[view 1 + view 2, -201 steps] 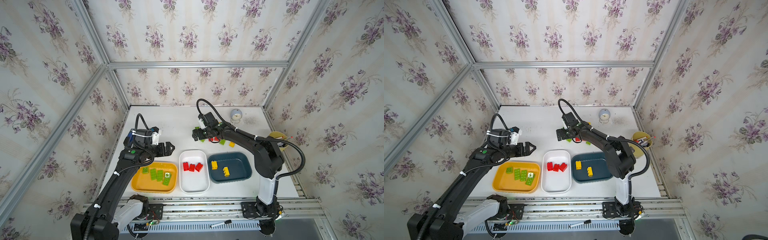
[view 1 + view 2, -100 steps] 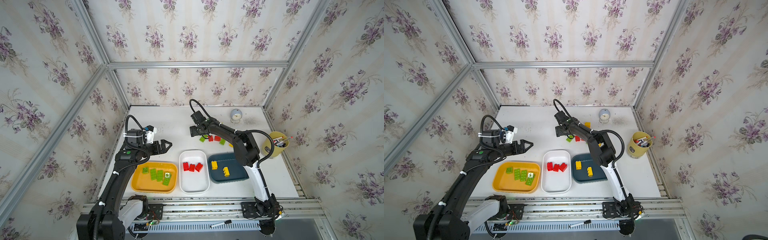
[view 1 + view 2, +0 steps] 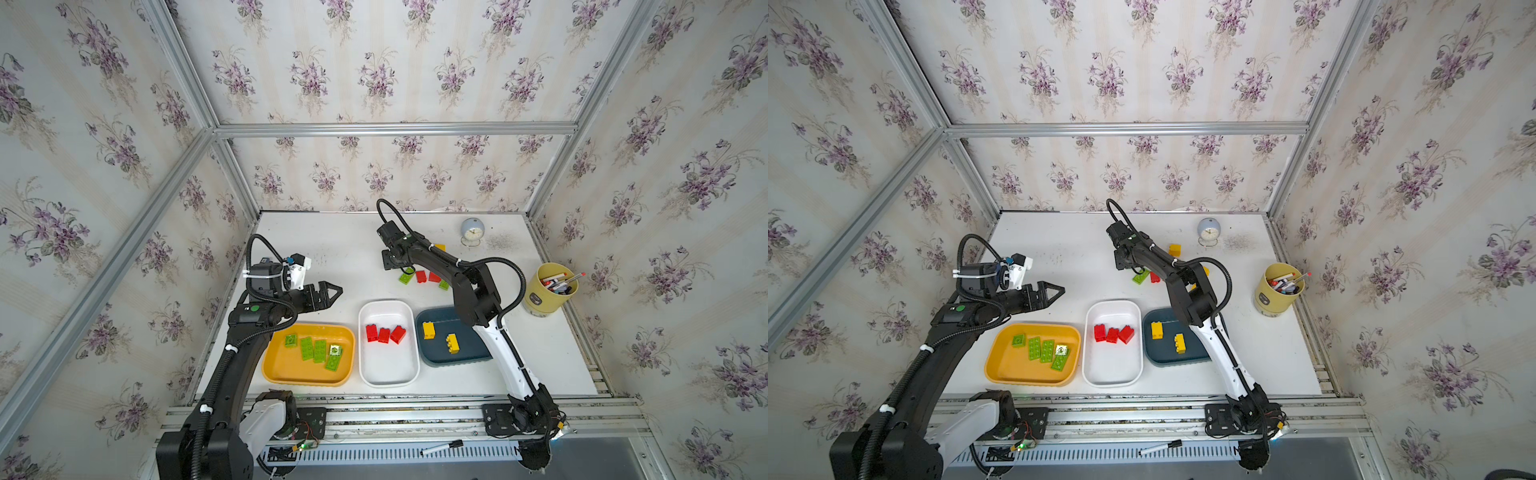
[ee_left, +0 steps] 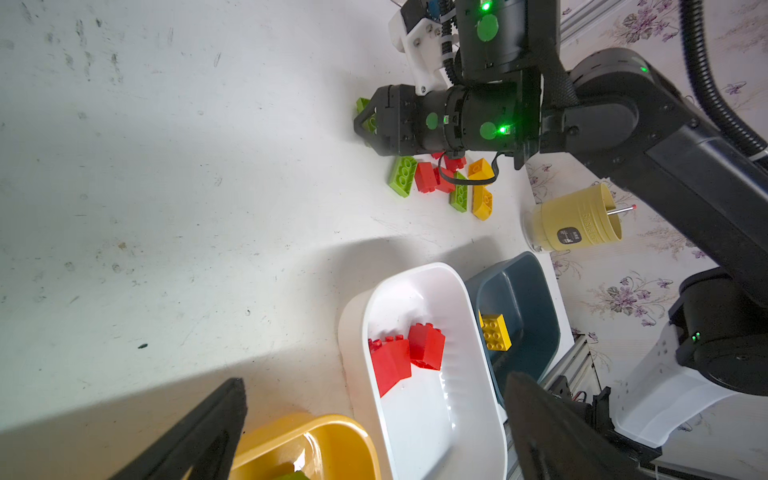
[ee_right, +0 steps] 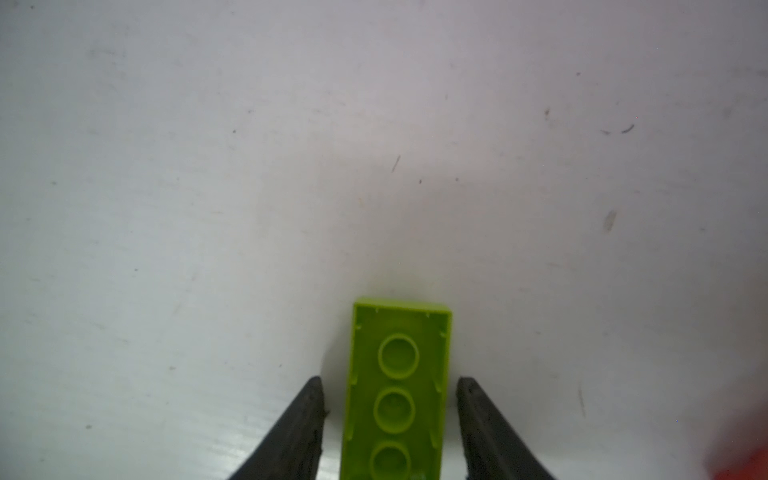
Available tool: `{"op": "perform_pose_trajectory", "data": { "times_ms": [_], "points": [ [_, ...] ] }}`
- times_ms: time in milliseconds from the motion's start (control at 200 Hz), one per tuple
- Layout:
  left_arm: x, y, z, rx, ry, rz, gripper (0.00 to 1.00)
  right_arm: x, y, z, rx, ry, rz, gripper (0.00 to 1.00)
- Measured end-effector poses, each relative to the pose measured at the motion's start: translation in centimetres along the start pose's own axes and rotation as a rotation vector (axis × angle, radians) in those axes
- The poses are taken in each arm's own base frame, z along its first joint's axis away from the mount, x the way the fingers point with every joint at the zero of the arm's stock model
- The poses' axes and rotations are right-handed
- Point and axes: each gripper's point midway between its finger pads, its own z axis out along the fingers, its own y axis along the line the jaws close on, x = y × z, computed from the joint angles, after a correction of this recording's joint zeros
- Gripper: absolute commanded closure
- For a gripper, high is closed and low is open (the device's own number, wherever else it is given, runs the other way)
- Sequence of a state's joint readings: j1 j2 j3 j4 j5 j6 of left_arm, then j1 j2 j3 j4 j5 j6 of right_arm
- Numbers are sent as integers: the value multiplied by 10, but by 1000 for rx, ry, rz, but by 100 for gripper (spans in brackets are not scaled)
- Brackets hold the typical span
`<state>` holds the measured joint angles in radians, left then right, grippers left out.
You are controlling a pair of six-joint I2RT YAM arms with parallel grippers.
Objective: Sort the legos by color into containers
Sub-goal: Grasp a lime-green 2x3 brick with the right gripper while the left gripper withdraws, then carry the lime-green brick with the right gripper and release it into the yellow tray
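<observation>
"Legos [image 3: 422, 276], then: which one is the right pincer [image 5: 388, 382] on?"

"An oblong lime-green brick [image 5: 398, 411], lying hollow side up on the table [image 5: 208, 166]. The two fingers [image 5: 299, 428] stand either side of its long edges, with a sliver of table showing on each side. I'd call the pincer narrowly spread around the brick, not pinching it yet."

"Is that a good place to take hold?"

"I think so. It looks like hard, light plastic, and across the short width the flat walls give something square to press on. It's smooth, though, so an off-centre squeeze could twist it or pop it out."

"And round about?"

"Just beside it lies the loose heap [image 3: 434, 277] of red, green and yellow pieces, near the table's middle. Nearer the front edge sit three trays in a row: the orange-yellow tray [image 3: 286, 370] with green bricks [image 3: 319, 351], the white tray [image 3: 388, 368] with three red bricks [image 3: 384, 334], and the teal tray [image 3: 469, 357] with two yellow bricks [image 3: 429, 330]."

"So this one belongs in the orange-yellow tray. And the left pincer [image 3: 333, 293]?"

"Spread wide, empty, hovering over the table just beyond that tray."
</observation>
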<state>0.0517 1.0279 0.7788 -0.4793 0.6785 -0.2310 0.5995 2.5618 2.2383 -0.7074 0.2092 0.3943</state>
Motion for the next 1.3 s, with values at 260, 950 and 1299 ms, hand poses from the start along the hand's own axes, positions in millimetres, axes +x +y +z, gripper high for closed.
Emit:
{"op": "perform_pose_trajectory", "data": {
  "times_ms": [260,950,1299],
  "points": [
    [0,1,0,3,0,-2,1,-3,1,-1,-3,-9,-10,73],
    [-18,27,-5,-70,-35,-65,1,127,109,-215,-662,-102,-507,74],
    [-17,47,-4,-156,-37,-144,1,213,211,-255,-981,-131,-752,73]
  ]
}}
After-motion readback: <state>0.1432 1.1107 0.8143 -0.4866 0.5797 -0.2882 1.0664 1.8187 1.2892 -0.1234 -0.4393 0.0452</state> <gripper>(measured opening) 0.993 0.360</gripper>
